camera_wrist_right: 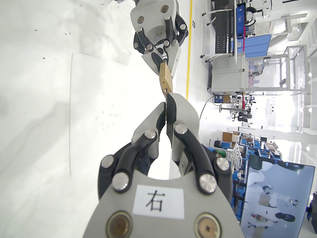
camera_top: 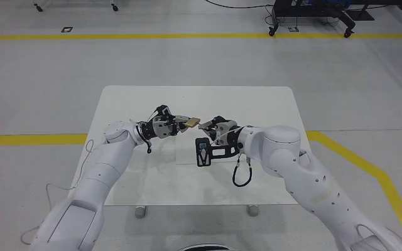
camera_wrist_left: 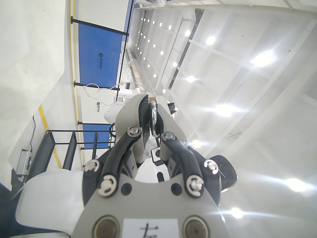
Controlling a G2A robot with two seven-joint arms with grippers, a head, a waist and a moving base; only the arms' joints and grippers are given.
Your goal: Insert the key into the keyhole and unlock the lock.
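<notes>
The small rectangular brass padlock (camera_wrist_right: 165, 77) is hanging in the air above the white table (camera_top: 264, 100), and it's sitting right between your two arms in the top view (camera_top: 192, 122). Its long axis is running straight down the line from one gripper to the other. The shackle end is pointing back into the left gripper (camera_wrist_right: 164, 69), and the flat end with the keyhole (camera_wrist_right: 166, 90) is facing your right gripper (camera_wrist_right: 168, 101).

The left gripper is clamping the lock by its top. In its own wrist view (camera_wrist_left: 151, 102) you're seeing the curved steel shackle (camera_wrist_left: 153, 120) pinched between the ribbed pads, so that hand is only acting as the vise.

The right gripper (camera_top: 211, 128) is the nearer one to the keyhole, and it's doing the work. Its fingers are drawn in narrow, with the black pads (camera_wrist_right: 171, 115) nearly meeting. The tips are sitting just at the keyhole face, touching it or a hair short; you can't tell which from here. The key is hidden between those pads, so I'm judging that it's there, not seeing it. How far it's seated, if at all, isn't showing either.

Everything is turning on alignment now: the right gripper's axis is lying almost in line with the padlock's body, dead ahead of it. I'd say you're looking at a straight push along that line, then a twist about the same axis. Any sideways drift is likely to bind the key.
</notes>
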